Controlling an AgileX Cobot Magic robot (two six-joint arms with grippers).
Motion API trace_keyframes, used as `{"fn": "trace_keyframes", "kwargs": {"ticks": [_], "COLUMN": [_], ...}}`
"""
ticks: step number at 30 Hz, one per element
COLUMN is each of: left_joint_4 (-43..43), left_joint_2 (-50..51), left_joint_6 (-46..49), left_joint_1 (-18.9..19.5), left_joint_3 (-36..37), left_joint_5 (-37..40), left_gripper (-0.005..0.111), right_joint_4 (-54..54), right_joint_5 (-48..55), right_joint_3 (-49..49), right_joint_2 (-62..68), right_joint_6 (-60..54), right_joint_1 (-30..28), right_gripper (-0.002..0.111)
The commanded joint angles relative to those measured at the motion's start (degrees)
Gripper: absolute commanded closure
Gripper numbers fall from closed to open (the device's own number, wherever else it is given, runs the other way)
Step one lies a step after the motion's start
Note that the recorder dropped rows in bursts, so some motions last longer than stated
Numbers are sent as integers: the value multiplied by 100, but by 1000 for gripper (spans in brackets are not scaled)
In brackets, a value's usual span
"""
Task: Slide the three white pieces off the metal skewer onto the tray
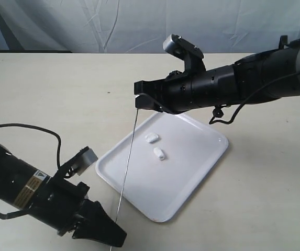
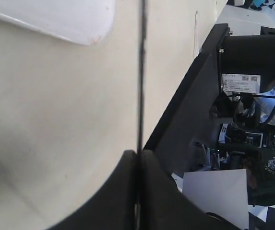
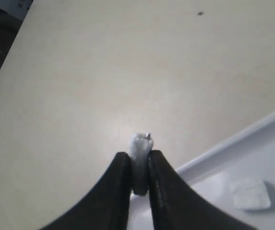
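Observation:
The thin metal skewer [image 1: 129, 151] slants up over the near-left part of the white tray [image 1: 191, 151]. My left gripper [image 1: 113, 236] is shut on its lower end; in the left wrist view the skewer [image 2: 140, 72] runs straight out from between the closed fingertips of the left gripper [image 2: 138, 154]. My right gripper [image 1: 139, 99] is at the skewer's top end, shut on one white piece [image 3: 138, 143], with the skewer tip just poking out of it. Two other white pieces [image 1: 151, 137] [image 1: 159, 153] lie loose on the tray.
The tray sits on a pale beige table [image 1: 60, 94], with a grey cloth backdrop behind. A tray corner [image 2: 55, 14] shows in the left wrist view, and the table's edge [image 2: 195, 72] with equipment beyond it. The right arm's black body [image 1: 233, 83] hangs over the tray's far side.

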Motion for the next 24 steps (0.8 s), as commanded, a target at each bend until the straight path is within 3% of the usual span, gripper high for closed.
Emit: {"fn": "trace_keyframes", "kwargs": {"ticks": [1,11,19,24], "left_joint_4": [219,219,-4,-27], "left_joint_2": [-11,-11,-11,-49], "left_joint_6": [35,49,211,211], "left_joint_1": [-58,-58,-58,-58], "left_joint_3": [84,156,-79,-328], "left_joint_5": [-163,156,509,602], "left_gripper": [107,107,107,107], "right_joint_4": [117,-30,-3062,-3473], "right_joint_5": [-289,-684,-684,-715], "right_joint_3": [-197,-259,-146,211], "right_joint_2": [-7,-7,-7,8], "right_joint_6": [-85,167,2484,2757], "right_joint_1": [-40,-40,-40,-40], "right_gripper": [96,96,96,96]}}
